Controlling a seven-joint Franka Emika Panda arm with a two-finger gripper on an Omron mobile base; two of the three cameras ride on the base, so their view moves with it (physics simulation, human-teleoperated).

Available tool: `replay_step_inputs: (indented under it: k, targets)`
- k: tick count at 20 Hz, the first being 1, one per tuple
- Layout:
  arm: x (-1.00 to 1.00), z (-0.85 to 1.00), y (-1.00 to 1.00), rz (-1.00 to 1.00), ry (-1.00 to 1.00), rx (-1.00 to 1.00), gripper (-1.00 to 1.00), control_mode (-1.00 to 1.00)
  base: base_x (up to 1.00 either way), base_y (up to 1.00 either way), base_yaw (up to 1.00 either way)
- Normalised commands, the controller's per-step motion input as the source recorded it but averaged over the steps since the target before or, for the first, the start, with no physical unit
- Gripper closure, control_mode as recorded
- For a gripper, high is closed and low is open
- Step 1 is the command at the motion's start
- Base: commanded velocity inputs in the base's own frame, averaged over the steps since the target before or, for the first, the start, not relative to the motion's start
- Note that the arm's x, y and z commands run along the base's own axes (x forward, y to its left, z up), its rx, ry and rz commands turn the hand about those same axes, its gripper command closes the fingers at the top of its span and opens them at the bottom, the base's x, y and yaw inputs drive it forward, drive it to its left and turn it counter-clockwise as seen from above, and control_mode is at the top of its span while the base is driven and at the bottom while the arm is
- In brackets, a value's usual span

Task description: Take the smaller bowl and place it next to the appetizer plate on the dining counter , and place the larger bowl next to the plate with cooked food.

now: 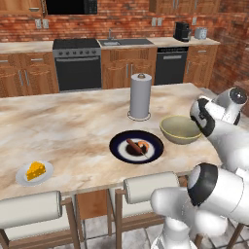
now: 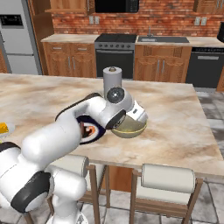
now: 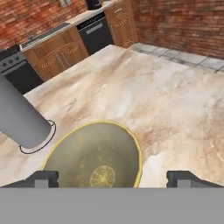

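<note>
Directly above the larger bowl you have the pincer, and in the hand view its two dark tips stand spread wide, one at each lower corner, with the bowl's yellowish rim lying between them and nothing pinched. You can see the bowl resting upright on the tabletop, free of the fingers, its olive inside and a faint round pattern on its floor open to you. From the left base view the bowl sits just right of the dark plate with cooked food, close beside it but with a narrow strip of marbled stone between them; the arm's wrist hangs over the bowl's right edge. From the right base view the wrist covers much of the bowl, and the dark plate shows partly behind the forearm. Just behind the bowl and plate you find the grey paper towel roll standing upright on its round base. Well away, near the left front edge of the tabletop, the appetizer plate carries its yellow cheese wedge. Padded stool backs line the near edge below.
</note>
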Motion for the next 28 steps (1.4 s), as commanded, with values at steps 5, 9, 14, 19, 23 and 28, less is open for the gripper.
replay_step_inputs:
  k: [5,9,14,19,23,28]
  targets:
    - [-0.93,1.0,0.47,0.11,-0.11,-0.23,-1.0,-1.0,0.0,0.0,0.0]
    - [-0.94,0.84,0.5,0.14,0.03,-0.14,-1.0,-1.0,0.0,0.0,0.0]
    - [-0.87,0.87,0.63,0.18,0.02,-0.11,-1.0,-1.0,0.0,0.0,0.0]
    - [-0.81,0.86,0.61,0.21,0.06,-0.02,-1.0,-1.0,0.0,0.0,0.0]
    - [-0.51,0.27,0.72,0.22,0.08,0.0,-1.0,-1.0,0.0,0.0,0.0]
    - [-0.14,0.0,0.7,0.15,0.26,-0.02,-1.0,-1.0,0.0,0.0,0.0]
